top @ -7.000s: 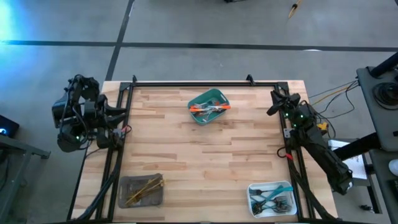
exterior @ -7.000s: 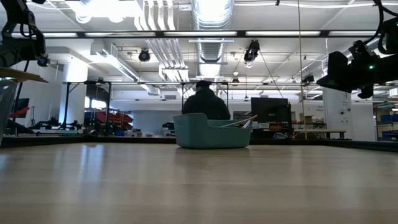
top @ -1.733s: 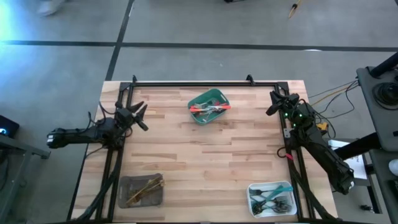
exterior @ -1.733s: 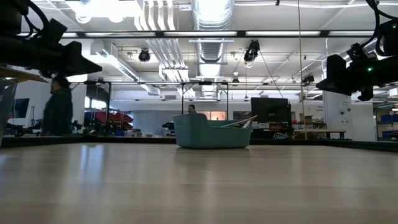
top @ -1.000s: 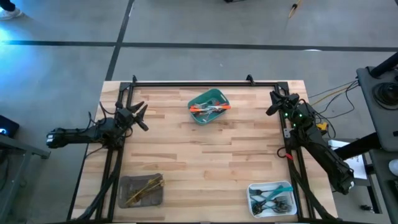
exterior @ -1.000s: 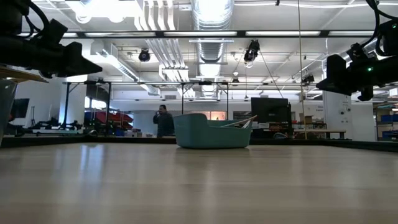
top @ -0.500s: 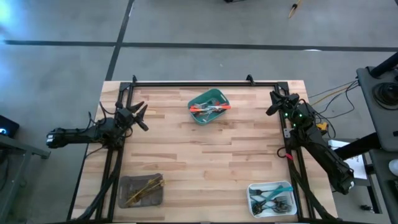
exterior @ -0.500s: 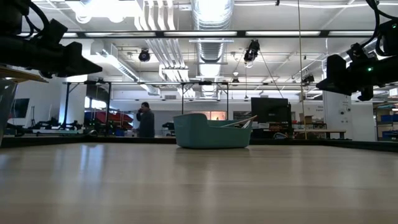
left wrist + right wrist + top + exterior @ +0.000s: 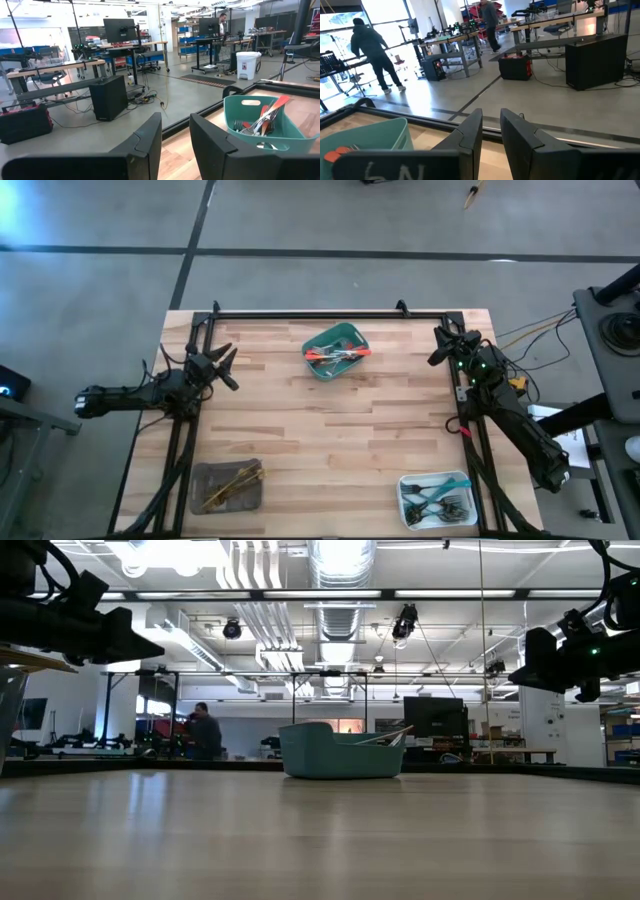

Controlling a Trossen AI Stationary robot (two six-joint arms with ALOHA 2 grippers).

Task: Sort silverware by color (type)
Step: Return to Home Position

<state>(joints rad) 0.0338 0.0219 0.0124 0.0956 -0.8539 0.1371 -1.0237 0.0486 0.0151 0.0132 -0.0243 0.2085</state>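
The silverware lies in three trays. Pieces with red-orange handles lie in the green tray at the far middle of the table. Gold pieces lie in the grey tray at the near left. Teal-handled pieces lie in the white tray at the near right. My left gripper hovers level over the table's left edge, open and with nothing between its fingers, pointing toward the green tray. My right gripper hovers over the far right edge, open a little, also with nothing in it.
A black frame runs along the table's far, left and right edges. The bare wooden top stretches between the three trays. In the room beyond the table a person walks, and others stand among the workbenches.
My left arm has lowered and stretched out over the table's edge, but neither my right arm nor any silverware has moved. A person in the room behind the table has walked toward the left in the low view.
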